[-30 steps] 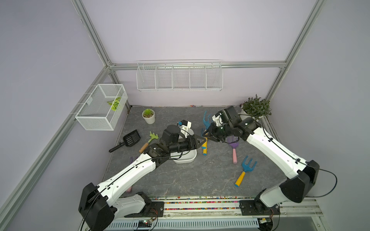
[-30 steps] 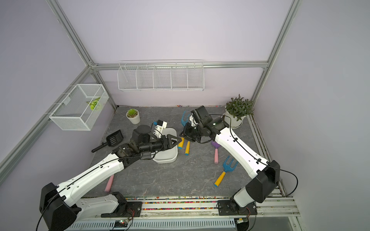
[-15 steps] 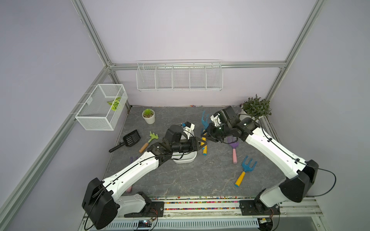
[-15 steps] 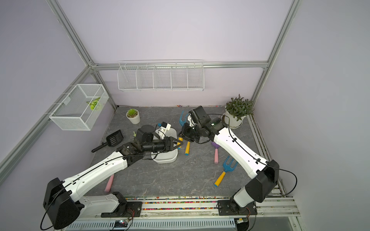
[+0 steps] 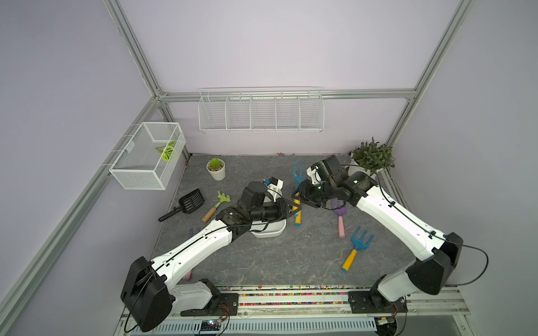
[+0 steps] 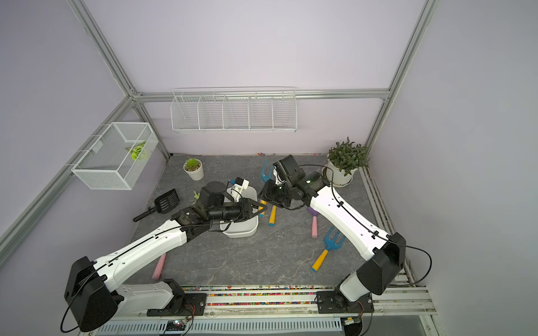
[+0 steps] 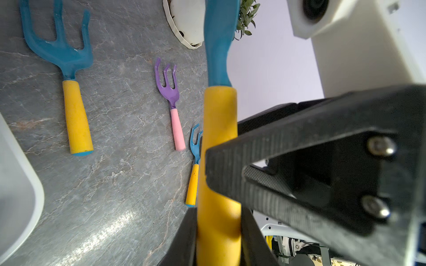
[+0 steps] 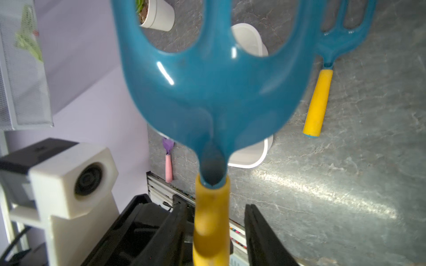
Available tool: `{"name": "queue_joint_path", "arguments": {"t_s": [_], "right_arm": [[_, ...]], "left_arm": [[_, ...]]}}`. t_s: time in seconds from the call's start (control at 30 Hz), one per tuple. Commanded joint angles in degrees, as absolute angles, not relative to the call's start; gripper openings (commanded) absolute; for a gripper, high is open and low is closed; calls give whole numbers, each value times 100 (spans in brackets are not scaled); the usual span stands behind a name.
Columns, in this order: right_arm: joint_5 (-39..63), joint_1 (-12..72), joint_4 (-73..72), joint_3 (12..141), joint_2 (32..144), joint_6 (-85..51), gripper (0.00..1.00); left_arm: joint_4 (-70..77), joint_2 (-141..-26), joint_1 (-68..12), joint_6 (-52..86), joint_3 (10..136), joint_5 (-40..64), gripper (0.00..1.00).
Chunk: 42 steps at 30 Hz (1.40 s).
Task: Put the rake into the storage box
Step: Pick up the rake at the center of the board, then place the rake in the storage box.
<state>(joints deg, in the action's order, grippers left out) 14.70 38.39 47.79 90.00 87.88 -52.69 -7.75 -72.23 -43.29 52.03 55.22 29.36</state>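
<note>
1. Left jaws: clenched on the yellow handle of the rake (image 7: 219,142), pressing it from both sides.
2. Right jaws: released. They stand apart on either side of the same handle, nearer the blue head, with a clear gap on one side.
3. The rake hangs off the surface (image 5: 276,261), just at 3 o'clock of the box (image 5: 269,234) and not in it. The box sits near the centre, partly under the left arm (image 5: 203,244).
4. On the grey marbled surface, a blue fork (image 5: 356,247) lies at 4 o'clock and a pink-handled tool (image 6: 159,266) at 8 o'clock. A purple fork (image 5: 340,221) lies at 3 o'clock, and a second rake (image 6: 272,216) lies just beside the held one. A green rake (image 5: 217,203) and a black scoop (image 5: 186,203) are at 9 to 10 o'clock.
5. At the far edge stand a small pot (image 5: 216,170) at 11 o'clock and a bushy plant (image 5: 371,158) at 1 o'clock.
6. The room has lilac walls and a metal frame. A mesh basket (image 5: 148,157) holding a leaf hangs at 10 o'clock, and a wire rack (image 5: 260,110) at 12 o'clock.
</note>
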Motion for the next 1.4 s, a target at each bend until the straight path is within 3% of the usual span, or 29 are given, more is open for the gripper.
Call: {"name": "queue_joint_path", "arguments": {"t_s": [0.0, 0.07, 0.13, 0.5, 0.93, 1.37], "right_arm": [[1100, 3870, 4825, 9088, 8473, -5120, 64], [1001, 3869, 4799, 9091, 8343, -5059, 77], [897, 3868, 4807, 9098, 8214, -4996, 82], [733, 3452, 5204, 8580, 7418, -4715, 79], [880, 3165, 5157, 7495, 6791, -4878, 77], [905, 3041, 5238, 7200, 6530, -4878, 77]], "left_arm": [[-683, -7159, -4308, 5345, 5395, 2743, 0], [-748, -7076, -4251, 5397, 5302, 2676, 0], [-816, -6975, -4173, 5425, 5194, 2612, 0], [-1196, -6358, -3348, 5345, 4192, 2476, 0], [-1257, -7596, -3133, 5175, 4444, 3081, 0], [-1144, -8107, -3060, 5323, 4650, 2922, 0]]}}
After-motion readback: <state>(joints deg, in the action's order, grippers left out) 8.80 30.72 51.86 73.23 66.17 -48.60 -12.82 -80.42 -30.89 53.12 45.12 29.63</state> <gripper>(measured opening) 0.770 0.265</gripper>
